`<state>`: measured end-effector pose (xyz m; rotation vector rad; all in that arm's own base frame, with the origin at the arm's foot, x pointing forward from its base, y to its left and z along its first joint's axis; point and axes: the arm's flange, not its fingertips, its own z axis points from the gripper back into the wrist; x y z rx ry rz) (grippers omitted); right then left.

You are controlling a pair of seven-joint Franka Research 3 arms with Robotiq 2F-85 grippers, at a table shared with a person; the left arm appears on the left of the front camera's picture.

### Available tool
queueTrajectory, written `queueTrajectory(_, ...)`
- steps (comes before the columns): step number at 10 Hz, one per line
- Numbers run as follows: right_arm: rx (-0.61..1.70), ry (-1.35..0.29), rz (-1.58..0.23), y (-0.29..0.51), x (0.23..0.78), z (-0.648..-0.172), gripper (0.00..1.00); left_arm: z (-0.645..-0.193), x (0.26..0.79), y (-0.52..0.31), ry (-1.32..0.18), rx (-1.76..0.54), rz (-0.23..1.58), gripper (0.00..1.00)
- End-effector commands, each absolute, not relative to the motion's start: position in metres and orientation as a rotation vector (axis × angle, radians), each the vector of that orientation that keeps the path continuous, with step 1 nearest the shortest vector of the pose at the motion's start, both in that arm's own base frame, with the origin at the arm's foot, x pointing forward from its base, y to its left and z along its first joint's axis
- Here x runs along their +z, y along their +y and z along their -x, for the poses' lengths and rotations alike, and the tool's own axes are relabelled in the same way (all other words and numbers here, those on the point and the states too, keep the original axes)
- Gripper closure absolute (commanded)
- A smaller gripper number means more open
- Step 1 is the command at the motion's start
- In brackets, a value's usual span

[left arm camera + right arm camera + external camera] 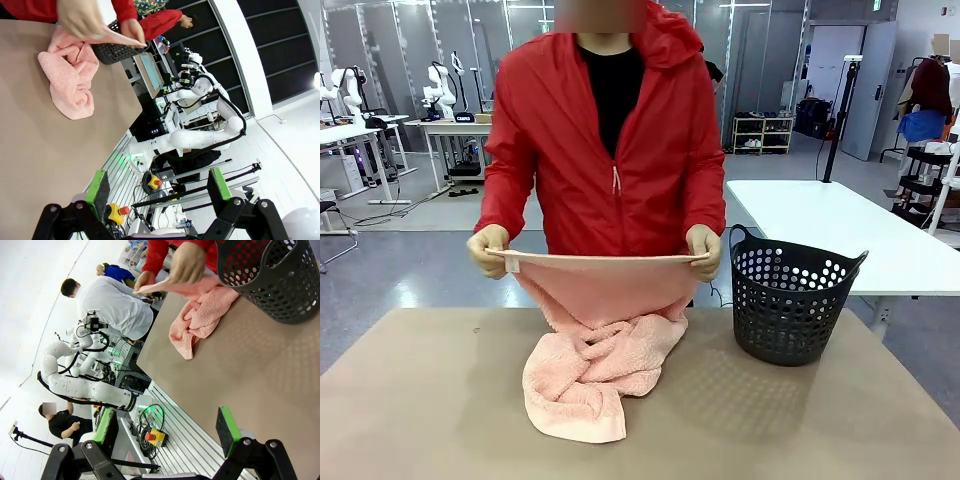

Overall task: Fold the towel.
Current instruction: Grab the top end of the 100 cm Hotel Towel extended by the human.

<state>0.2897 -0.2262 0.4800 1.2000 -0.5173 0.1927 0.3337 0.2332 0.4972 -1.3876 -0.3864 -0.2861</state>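
Front: the person's hands (488,250) hold the towel's (585,375) top edge taut at the far middle of the table (420,400), left of the basket (790,310). The rest lies bunched, so I'd lift it clear and flatten it first. Left wrist: left hand (158,187) open, empty, well apart from the towel. Right wrist: right hand (166,425) likewise.

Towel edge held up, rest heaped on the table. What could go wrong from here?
1. The towel lies partly bunched and twisted on the table; folded as is, it would likely trap wrinkles.
2. The basket stands close beside the person's hand; spreading the towel may knock it.
3. The left pincer and right pincer are open, away from the cloth: no help if it slips.
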Motion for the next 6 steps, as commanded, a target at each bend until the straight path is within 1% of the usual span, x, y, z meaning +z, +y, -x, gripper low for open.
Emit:
queueTrajectory(1, 0.208, -0.538, -1.206, -0.2272, 0.4809, -0.2901, 0.0, -0.329, 0.4986, 0.2334, -0.376, -0.305, 1.383, 0.0)
queueTrajectory(6, 0.208, -0.538, -1.206, -0.2272, 0.4809, -0.2901, 0.0, -0.329, 0.4986, 0.2334, -0.376, -0.305, 1.383, 0.0)
